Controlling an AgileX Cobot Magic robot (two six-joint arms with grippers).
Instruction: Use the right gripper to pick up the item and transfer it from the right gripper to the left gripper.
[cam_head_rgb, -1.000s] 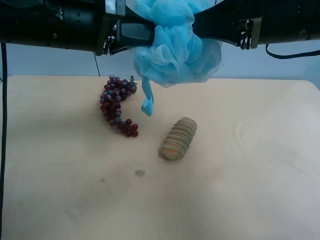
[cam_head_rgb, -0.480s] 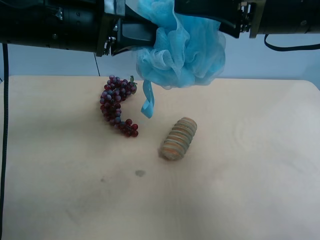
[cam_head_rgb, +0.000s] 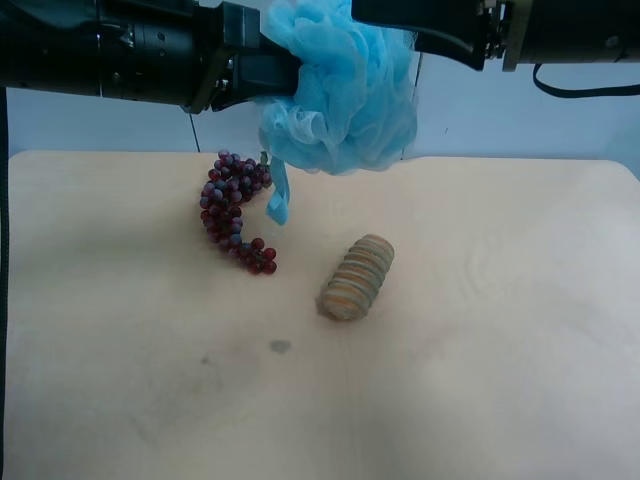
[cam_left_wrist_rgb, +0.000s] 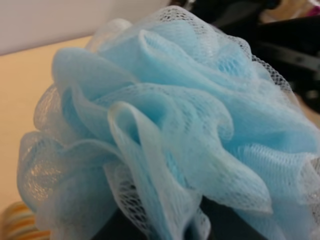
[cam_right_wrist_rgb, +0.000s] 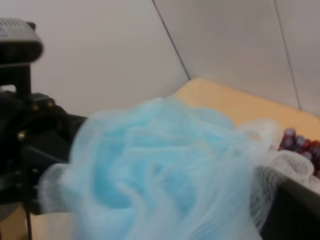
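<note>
Bath pouf hangs upper centre above the desk, clamped by the left pincer; whether the right pincer grips, I cannot tell. Handover looks nearly done: right should release and retreat.

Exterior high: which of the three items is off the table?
The light-blue mesh bath pouf, held up in the air; the grape bunch and the striped roll lie on the table.
</note>
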